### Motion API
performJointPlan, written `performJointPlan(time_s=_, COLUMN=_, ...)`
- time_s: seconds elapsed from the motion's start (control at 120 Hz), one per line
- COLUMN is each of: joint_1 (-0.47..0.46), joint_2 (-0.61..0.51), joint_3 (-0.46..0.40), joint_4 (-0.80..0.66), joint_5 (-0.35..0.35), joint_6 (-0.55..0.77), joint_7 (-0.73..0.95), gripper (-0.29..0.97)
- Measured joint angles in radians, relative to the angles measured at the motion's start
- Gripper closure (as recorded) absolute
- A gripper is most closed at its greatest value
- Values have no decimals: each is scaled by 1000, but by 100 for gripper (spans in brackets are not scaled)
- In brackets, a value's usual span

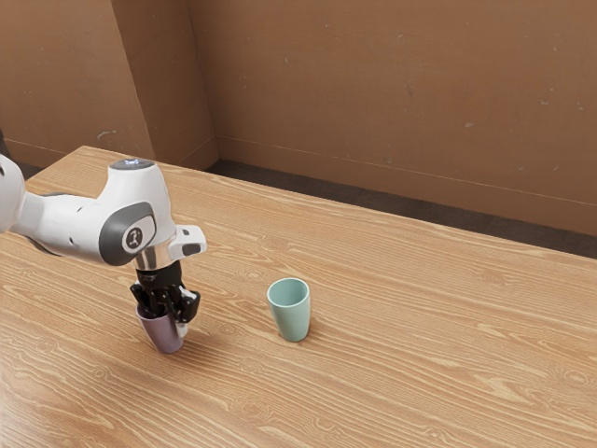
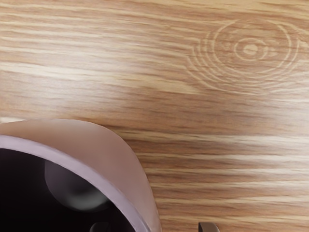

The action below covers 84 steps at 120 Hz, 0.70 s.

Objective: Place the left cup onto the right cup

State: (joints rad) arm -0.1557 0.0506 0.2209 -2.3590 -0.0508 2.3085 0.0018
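Exterior view: found gripper [image 1: 166, 304] down at purple cup [image 1: 168, 334], which stood on surface [image 1: 420, 373], apart from teal cup [image 1: 289, 309]. Judged tipping likely on an off-centre close. Saw open room between cups, edges distant. Wrist view: noted finger [image 2: 207, 226] clear of the cup; gripper released.

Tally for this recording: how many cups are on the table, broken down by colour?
Purple cup: 1
Teal cup: 1
Total: 2
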Motion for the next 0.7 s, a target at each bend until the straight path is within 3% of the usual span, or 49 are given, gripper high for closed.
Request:
performJointPlan(time_s=0.25, joint_1=0, joint_2=0, joint_3=1, joint_4=0, joint_5=4, joint_6=2, joint_7=-8, gripper=74)
performJointPlan(time_s=0.7, joint_1=2, joint_2=-4, joint_3=3, joint_4=1, joint_5=21, joint_6=1, joint_7=-38, gripper=78)
